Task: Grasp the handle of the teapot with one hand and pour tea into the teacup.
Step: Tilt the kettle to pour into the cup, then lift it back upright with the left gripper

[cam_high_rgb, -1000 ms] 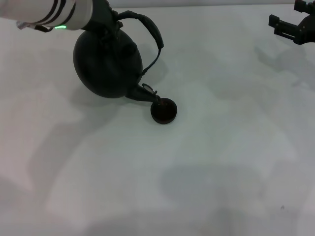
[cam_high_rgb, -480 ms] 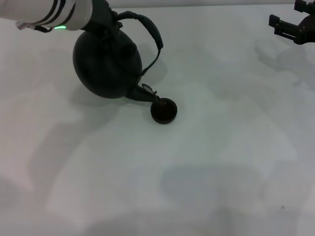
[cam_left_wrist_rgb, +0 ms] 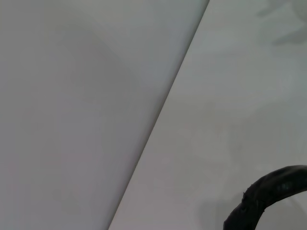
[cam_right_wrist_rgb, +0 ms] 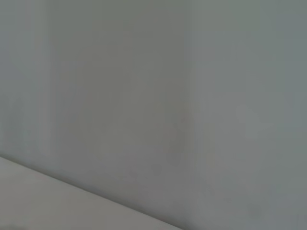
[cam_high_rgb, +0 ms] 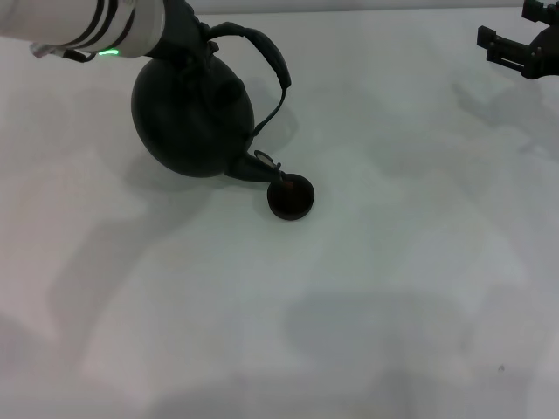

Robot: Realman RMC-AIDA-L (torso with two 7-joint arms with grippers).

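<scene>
Seemingly mid-pour, the head view shows the teapot (cam_high_rgb: 192, 118) tipped over toward its spout near the far left corner of the counter (cam_high_rgb: 367, 288), with the spout tip lowered to the rim of the teacup (cam_high_rgb: 290, 196), which sits on the counter just beside it, toward the middle. The left gripper (cam_high_rgb: 188, 39) comes in from the far left edge on a white arm with a green light and meets the handle (cam_high_rgb: 266, 52) at the end nearest the arm; its fingers are hidden against the dark pot, so whether they pinch the handle cannot be told, though the tilted pot suggests it is being carried by that arm. The right gripper (cam_high_rgb: 524, 44) is parked at the far right corner, well apart from the work, and its fingers look spread with nothing between them. No stream of tea can be made out, and the cup's fill is too dark to judge. From the left wrist view, only a curved, wrapped stretch of the handle (cam_left_wrist_rgb: 268, 194) shows against the pale counter and the wall behind it. From the right wrist view, nothing of the task appears, just a blank wall and a strip of counter. By my reading, the grasp and tilt are done; finishing the pour and setting the pot upright remain.
</scene>
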